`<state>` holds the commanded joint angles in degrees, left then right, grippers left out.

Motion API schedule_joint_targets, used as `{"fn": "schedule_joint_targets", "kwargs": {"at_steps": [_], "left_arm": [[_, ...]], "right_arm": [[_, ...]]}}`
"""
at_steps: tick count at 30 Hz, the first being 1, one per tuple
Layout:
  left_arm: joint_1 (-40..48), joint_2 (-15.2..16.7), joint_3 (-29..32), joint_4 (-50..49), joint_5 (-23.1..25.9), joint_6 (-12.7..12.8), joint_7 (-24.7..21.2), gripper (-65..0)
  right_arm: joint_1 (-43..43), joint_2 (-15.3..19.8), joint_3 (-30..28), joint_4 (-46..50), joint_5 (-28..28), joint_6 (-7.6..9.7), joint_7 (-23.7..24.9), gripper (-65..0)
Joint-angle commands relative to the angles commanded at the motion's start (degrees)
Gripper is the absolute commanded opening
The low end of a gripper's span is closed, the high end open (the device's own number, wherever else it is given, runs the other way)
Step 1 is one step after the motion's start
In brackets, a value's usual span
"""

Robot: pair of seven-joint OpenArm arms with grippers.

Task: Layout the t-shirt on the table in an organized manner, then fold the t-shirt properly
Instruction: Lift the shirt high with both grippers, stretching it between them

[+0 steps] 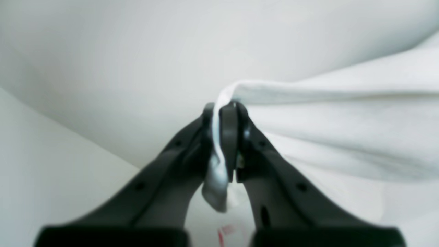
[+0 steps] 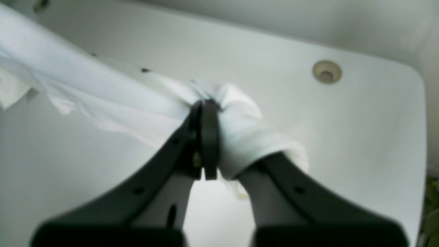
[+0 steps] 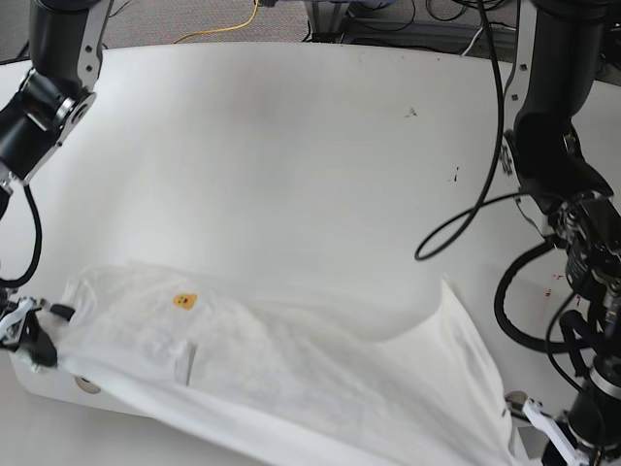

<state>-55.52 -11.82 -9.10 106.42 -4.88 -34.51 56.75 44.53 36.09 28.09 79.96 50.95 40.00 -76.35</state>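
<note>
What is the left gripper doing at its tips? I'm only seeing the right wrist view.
Observer: The left gripper is closed on white fabric of the t-shirt, with a short tail hanging below the fingertips.
Operator: Okay, and is any of the print showing?
Observer: Yes, the base view shows a small orange patch on the shirt, on the right gripper's side.
Operator: Any mark on the table near the left gripper?
Observer: A red-outlined mark on the tabletop, low in the left wrist view.
</note>
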Motion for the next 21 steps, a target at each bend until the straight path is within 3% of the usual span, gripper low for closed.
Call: {"fn": "schedule_joint_targets", "kwargs": {"at_steps": [9,16,21], "left_arm": [[-17.76,-0.44,0.00,-12.22,-0.26,0.00,-0.18,-65.0],[-21.19,-0.44,0.00,-15.03,-0.35,-0.09,0.00,-65.0],[-19.25,-0.53,0.00,-14.42,-0.44,-0.09,1.05,-65.0]], "right_arm": [[19.43,3.60,-10.37,-7.12,0.00,0.00,0.00,-65.0],[20.13,5.63,-11.25,-7.03,0.53,0.00,-0.26,-65.0],[16.53,6.68,-10.99,-6.86,3.87,0.00,-2.64,-65.0]]}}
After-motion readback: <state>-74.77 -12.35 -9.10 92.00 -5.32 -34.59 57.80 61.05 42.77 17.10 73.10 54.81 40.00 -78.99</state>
